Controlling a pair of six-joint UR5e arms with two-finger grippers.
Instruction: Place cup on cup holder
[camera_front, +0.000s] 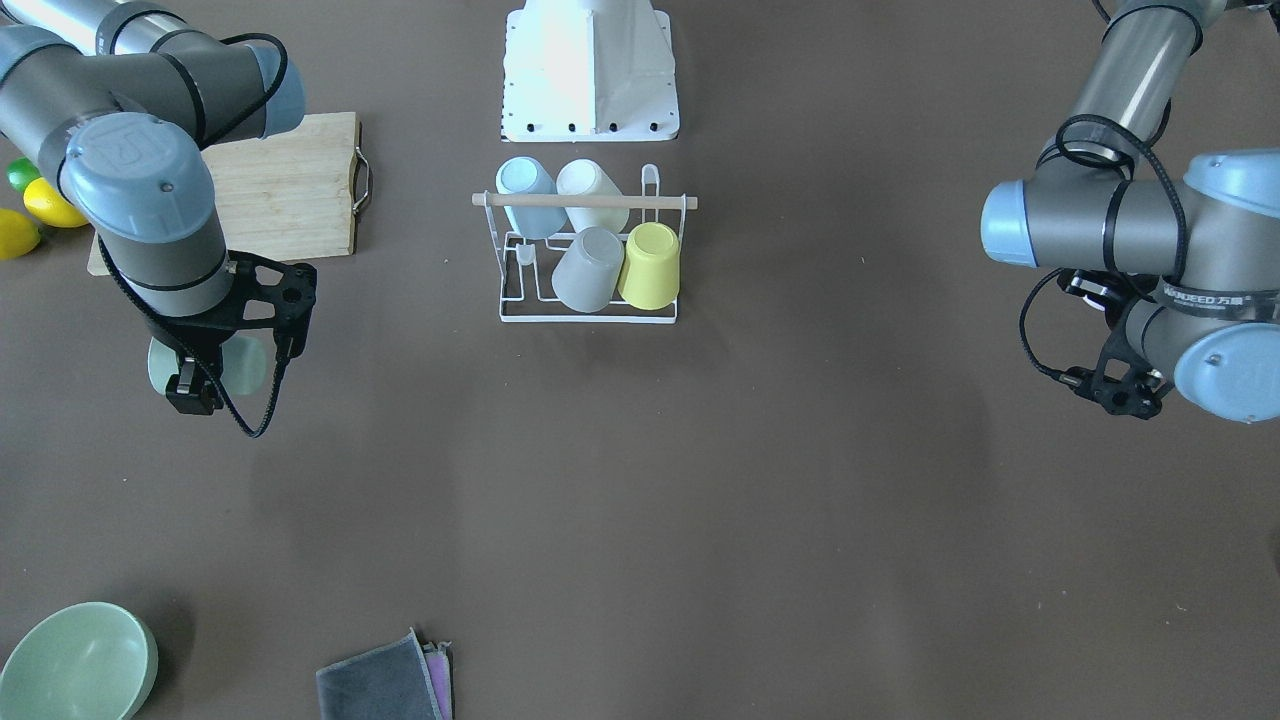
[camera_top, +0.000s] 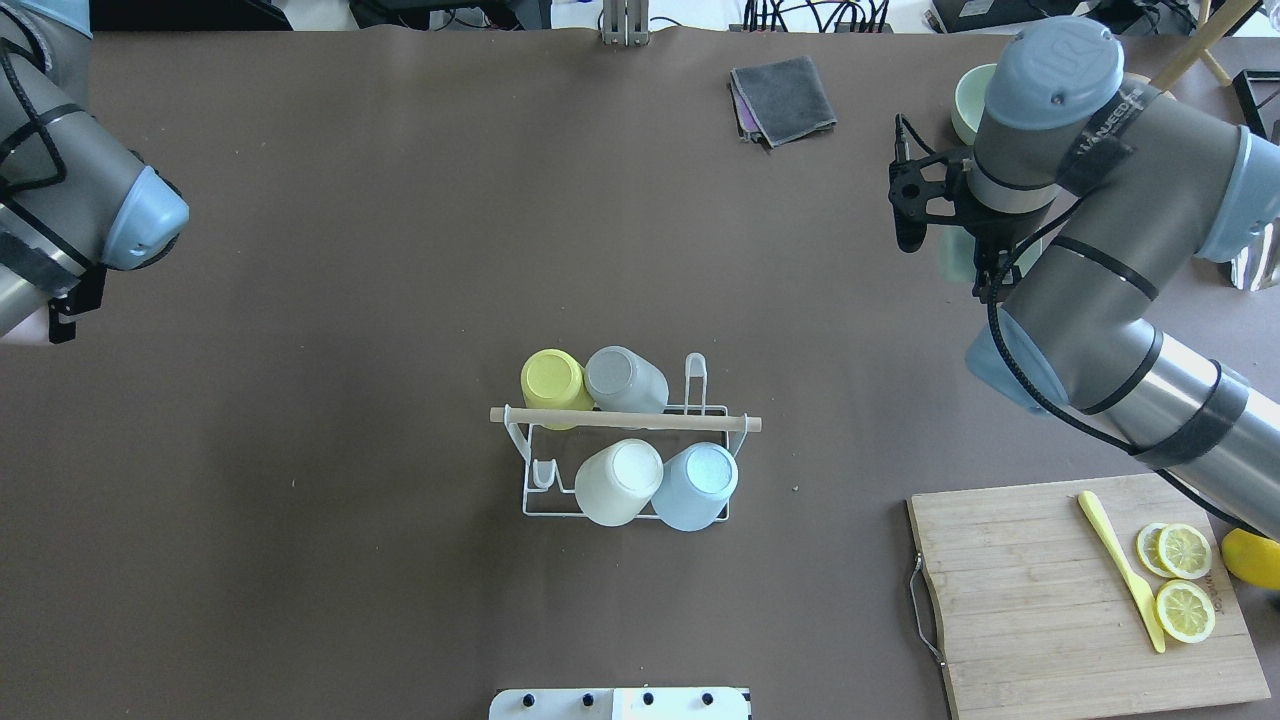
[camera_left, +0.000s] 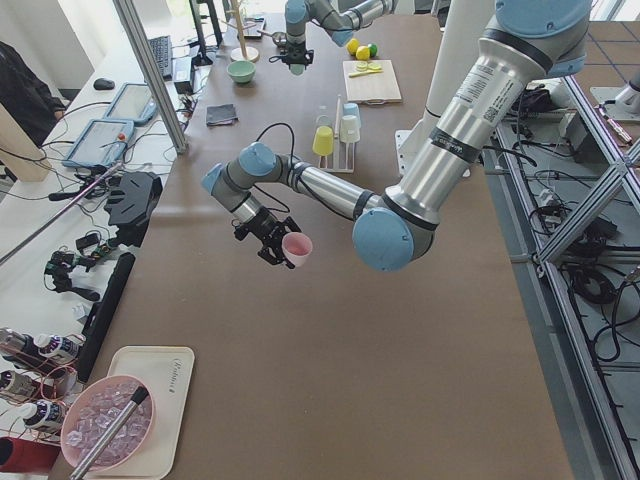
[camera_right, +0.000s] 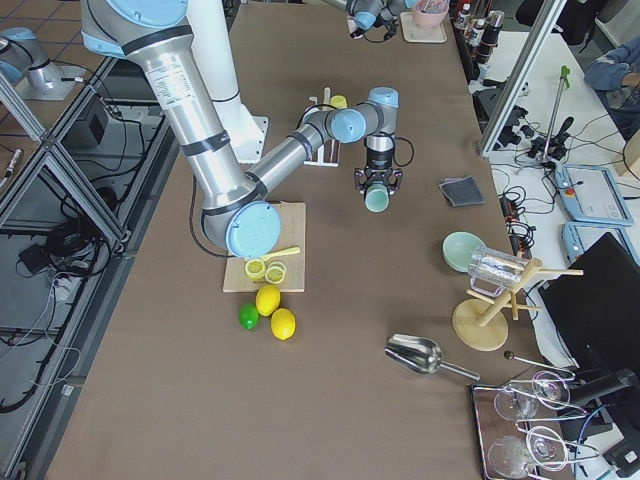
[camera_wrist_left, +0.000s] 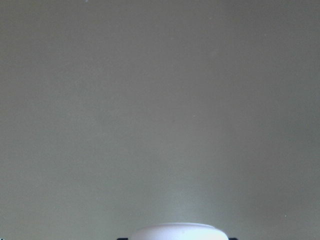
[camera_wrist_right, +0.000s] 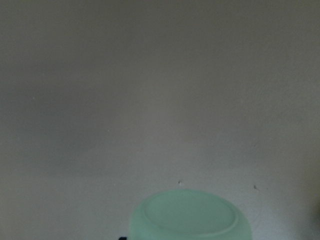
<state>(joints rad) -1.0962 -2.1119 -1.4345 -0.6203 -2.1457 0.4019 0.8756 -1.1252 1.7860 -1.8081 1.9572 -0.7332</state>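
Brown table (camera_top: 400, 250), lab benches around it. The cup holder (camera_top: 625, 422) stands mid-table, close to the robot base, and carries a yellow cup (camera_top: 552, 385), grey cup (camera_top: 625, 378), cream cup (camera_top: 618, 482) and blue cup (camera_top: 695, 485). I see the right gripper (camera_right: 378, 188) clamped on a mint cup (camera_right: 377, 200), held above the table far right of the holder. The left gripper (camera_left: 283, 248) is closed around a pink cup (camera_left: 297, 247), well off to the left.
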